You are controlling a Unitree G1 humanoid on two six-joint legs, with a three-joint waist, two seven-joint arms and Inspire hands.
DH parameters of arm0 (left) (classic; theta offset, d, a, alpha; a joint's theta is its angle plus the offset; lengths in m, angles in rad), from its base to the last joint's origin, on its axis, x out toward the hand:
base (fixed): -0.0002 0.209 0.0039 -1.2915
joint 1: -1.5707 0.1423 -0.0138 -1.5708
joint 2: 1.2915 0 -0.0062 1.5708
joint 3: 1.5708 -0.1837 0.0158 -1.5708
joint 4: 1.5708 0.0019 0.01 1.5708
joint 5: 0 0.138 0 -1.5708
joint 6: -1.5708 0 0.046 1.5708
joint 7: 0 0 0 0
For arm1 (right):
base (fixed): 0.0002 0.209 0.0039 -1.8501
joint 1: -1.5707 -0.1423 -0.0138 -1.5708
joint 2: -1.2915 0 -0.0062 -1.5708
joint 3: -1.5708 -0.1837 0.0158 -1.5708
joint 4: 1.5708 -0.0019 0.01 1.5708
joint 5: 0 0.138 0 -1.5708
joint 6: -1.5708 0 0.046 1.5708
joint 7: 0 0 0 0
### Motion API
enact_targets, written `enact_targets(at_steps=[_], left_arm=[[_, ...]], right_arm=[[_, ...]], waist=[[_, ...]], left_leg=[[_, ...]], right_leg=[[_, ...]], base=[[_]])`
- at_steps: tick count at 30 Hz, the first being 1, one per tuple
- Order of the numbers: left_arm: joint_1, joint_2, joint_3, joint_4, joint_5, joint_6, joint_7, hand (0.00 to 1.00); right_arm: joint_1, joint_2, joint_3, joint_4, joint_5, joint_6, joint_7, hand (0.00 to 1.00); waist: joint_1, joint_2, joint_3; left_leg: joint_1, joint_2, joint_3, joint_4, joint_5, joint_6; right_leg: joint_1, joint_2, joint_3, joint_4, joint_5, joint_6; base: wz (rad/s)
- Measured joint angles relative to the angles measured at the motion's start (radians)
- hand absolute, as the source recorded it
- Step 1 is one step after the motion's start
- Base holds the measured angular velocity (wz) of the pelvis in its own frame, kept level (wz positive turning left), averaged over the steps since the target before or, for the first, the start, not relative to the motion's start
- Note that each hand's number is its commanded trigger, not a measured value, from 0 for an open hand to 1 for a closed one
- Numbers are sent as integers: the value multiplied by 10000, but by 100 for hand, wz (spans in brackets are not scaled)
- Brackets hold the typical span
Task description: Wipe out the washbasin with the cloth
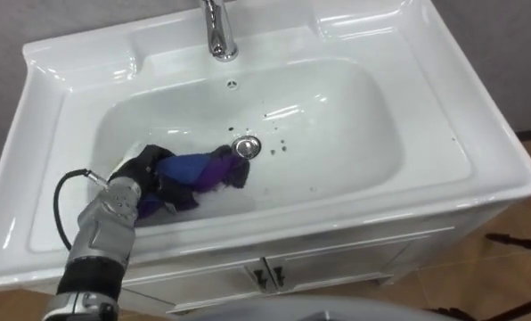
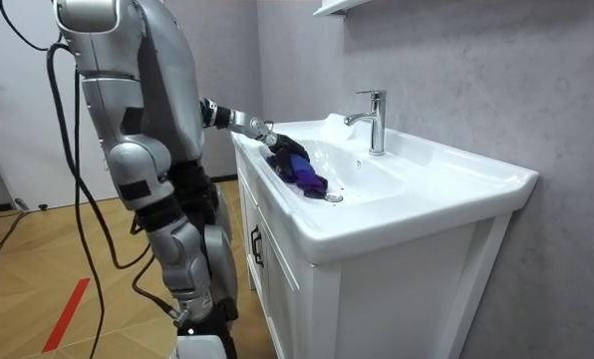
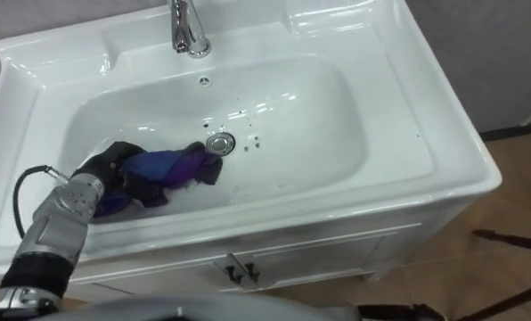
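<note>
Basin (image 1: pixel 479 169): white, ceramic by the look, smooth and high-gloss, with bright highlights on the rim and in the bowl; a few dark specks mar the finish near the drain (image 1: pixel 246 147).
Drain: bright polished metal.
Tap (image 1: pixel 217 31): chromed metal, mirror-smooth.
Cloth (image 1: pixel 199 169): soft blue and purple fabric, matt, crumpled.
Left hand (image 1: pixel 145 169): dark matt covering; the wrist behind it is silver-grey with a dull metallic sheen.
Cabinet (image 2: pixel 277 289): white, smooth, satin finish.
Wall (image 2: pixel 496 70): grey, matt, mottled like rough plaster.
Floor (image 2: pixel 38 289): wood-look planks, slight sheen.
</note>
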Motion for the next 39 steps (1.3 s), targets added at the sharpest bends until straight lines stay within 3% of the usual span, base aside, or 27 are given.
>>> enact_targets(at_steps=[4,9,13,23,32,39], left_arm=[[-143,-262,73,571,-367,-342,1228,100],[-383,-505,107,1176,-804,-426,2181,100],[-446,-533,106,1339,-1537,-428,2703,100],[-462,-533,115,1534,-2121,-433,3145,100],[-832,-513,286,2053,-2197,-341,3119,100],[-1104,-482,45,1763,-2332,235,3073,100]], right_arm=[[185,87,-4,-319,-37,-2,-92,0],[341,177,-15,-437,-6,-13,-117,0],[631,266,-16,-695,38,-34,-323,0],[937,339,-150,-843,60,-49,-498,0],[981,526,-131,-1066,71,-236,-474,0],[846,620,-102,-1067,113,-228,-265,0]], waist=[[-11,-167,-41],[-37,-167,-43],[-57,-169,-46],[-127,-148,-62],[-570,-65,-77],[-886,45,-39]], left_leg=[[85,-2,60,-13,0,1],[140,29,284,-14,0,0],[167,44,326,-8,0,0],[256,80,621,-23,-1,0],[219,188,752,-17,-79,-122],[-92,159,733,-26,-79,-122]], right_leg=[[10,24,222,-1,33,13],[12,34,250,19,50,-5],[1,51,350,14,58,-16],[10,79,509,37,95,-40],[-1,169,507,22,126,-81],[-340,153,601,-4,248,-3]], base=[[-11],[-6],[-8],[-8],[2],[0]])
